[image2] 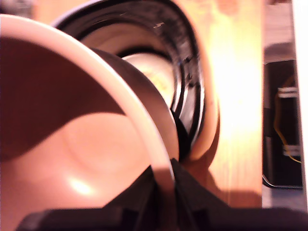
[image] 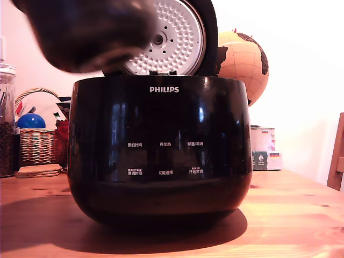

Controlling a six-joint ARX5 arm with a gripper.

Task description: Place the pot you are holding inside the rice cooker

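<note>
The matte black pot (image: 91, 32) hangs blurred in the upper part of the exterior view's left, above and slightly off the open top of the rice cooker (image: 161, 150). The cooker is glossy black, marked PHILIPS, and stands on the wooden table. Its lid is up, showing the dimpled silver inner plate (image: 174, 37). In the wrist view my gripper (image2: 163, 192) is shut on the pot's pale rim, one finger inside and one outside. The pot's hollow (image2: 72, 134) fills the left part of that view. Beyond it lies the cooker's round opening (image2: 159, 77), with its dark rim (image2: 190, 72) partly covered by the pot.
A globe (image: 244, 64) stands behind the cooker on the exterior view's right, with a tin (image: 262, 148) below it and a wooden chair edge (image: 337, 161) at the far right. On the left are a glass jar (image: 6, 123), a wicker basket (image: 37, 142) and coasters (image: 37, 171).
</note>
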